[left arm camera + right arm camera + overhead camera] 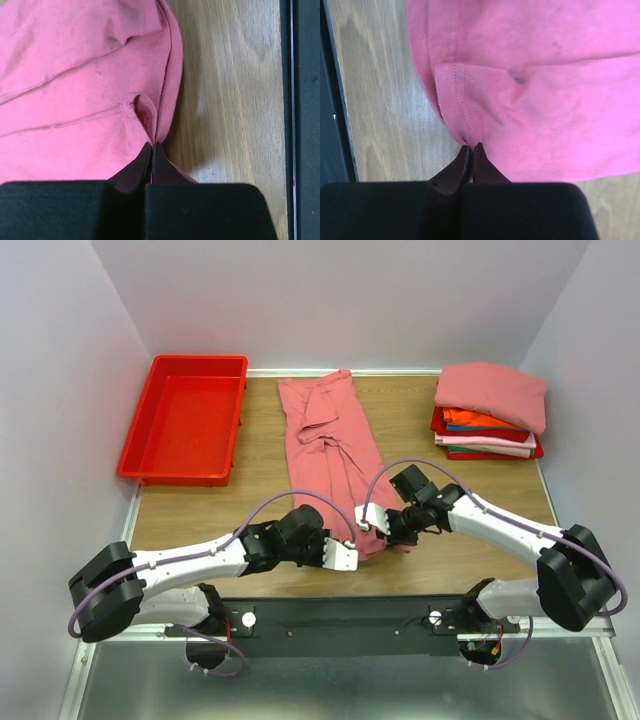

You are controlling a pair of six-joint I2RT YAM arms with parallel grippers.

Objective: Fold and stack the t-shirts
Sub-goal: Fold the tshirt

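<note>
At the near edge of the table (200,515), the left fingers (139,166) and right fingers (456,169) are clamped on the hem of the salmon shirt (330,440). Such thin pinches may slip when lifted. Beyond: folded stack (490,405) right, red bin (176,476) left.

Our right gripper (471,149) has its two dark fingers (451,172) pressed tip to tip, and between them we pinch a folded bit of hem (457,100) on the pink shirt (550,110). The shirt spreads ahead of the fingertips and off to their right, lying flat. Double stitching runs along the hem flap just ahead of the tips. We see a small dark mark (517,76) on the cloth, ahead and slightly right. Left of the fingers lies the wooden table (385,110), bordered at far left by a black strip (329,125).
</note>
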